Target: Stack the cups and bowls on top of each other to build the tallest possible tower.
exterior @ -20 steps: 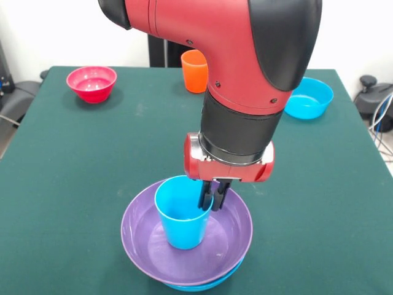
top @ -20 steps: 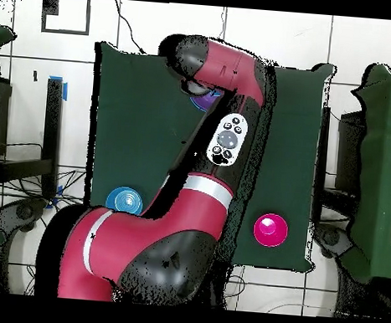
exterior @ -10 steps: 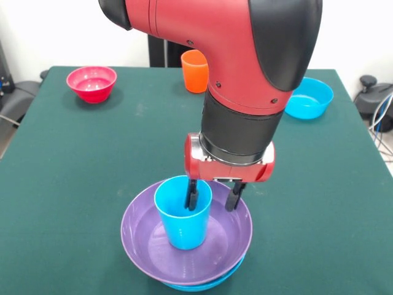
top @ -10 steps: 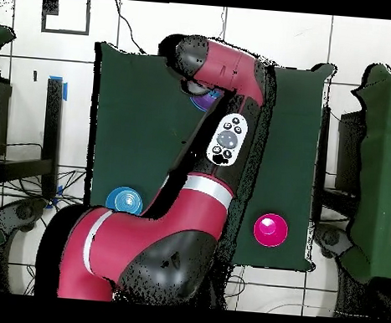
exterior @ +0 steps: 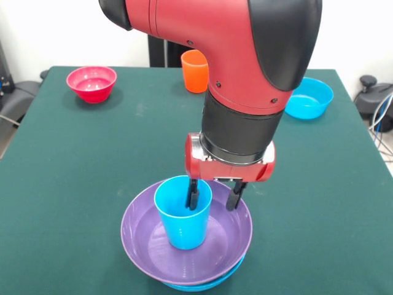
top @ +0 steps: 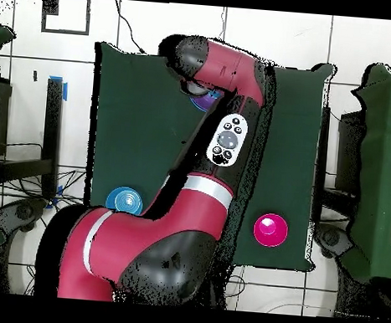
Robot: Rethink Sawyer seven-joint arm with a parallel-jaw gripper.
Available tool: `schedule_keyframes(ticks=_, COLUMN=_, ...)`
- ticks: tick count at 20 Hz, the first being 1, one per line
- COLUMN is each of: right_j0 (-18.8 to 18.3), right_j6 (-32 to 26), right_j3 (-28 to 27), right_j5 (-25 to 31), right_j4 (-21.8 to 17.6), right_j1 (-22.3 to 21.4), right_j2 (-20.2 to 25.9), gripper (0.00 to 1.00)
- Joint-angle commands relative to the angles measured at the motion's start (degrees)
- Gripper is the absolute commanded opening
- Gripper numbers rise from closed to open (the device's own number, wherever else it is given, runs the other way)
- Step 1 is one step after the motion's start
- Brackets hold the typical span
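Green cloth covers the table (exterior: 92, 160) beneath a white wall, and much of the scene sits behind the robot's red and black arm (exterior: 245, 67). From the front, the arm's bulk cuts off part of the orange cup (exterior: 193, 70) at the far side and the left edge of the blue bowl (exterior: 310, 97) toward the far right corner. From overhead, the arm (top: 187, 209) blankets the middle of the table, leaving only a sliver of purple and blue (top: 205, 99) visible under the wrist; the gripper itself cannot be made out there.

At the near edge stands the tower (exterior: 186, 243): a glossy purple bowl (exterior: 144, 236) nested on a second blue bowl, of which only a thin rim (exterior: 209, 284) peeks out below (its lower edge is just inside the frame). A light blue cup (exterior: 182, 215) stands upright inside the purple bowl, left of its centre, tapered sides narrowing downward.

The gripper (exterior: 212, 196) hangs just above the tower with its two dark fingers spread apart, one dipping inside the light blue cup's mouth, the other outside, over the purple bowl; they straddle the cup's right wall without clearly pinching it.

A crimson bowl (exterior: 91, 83) sits alone at the far left corner, well apart from the tower.
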Motion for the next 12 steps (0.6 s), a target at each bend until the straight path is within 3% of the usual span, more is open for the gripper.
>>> schedule_keyframes(ticks=1, right_j0=0.47, right_j6=0.12, right_j3=3.99, right_j5=-2.97, right_j4=-4.80, right_j1=0.14, right_j2=7.33, gripper=1.00)
schedule_keyframes(ticks=12, right_j0=0.77, right_j6=-0.69, right_j3=1.34, right_j5=2.64, right_j4=-5.04, right_j1=-1.64, right_j2=5.51, gripper=1.00)
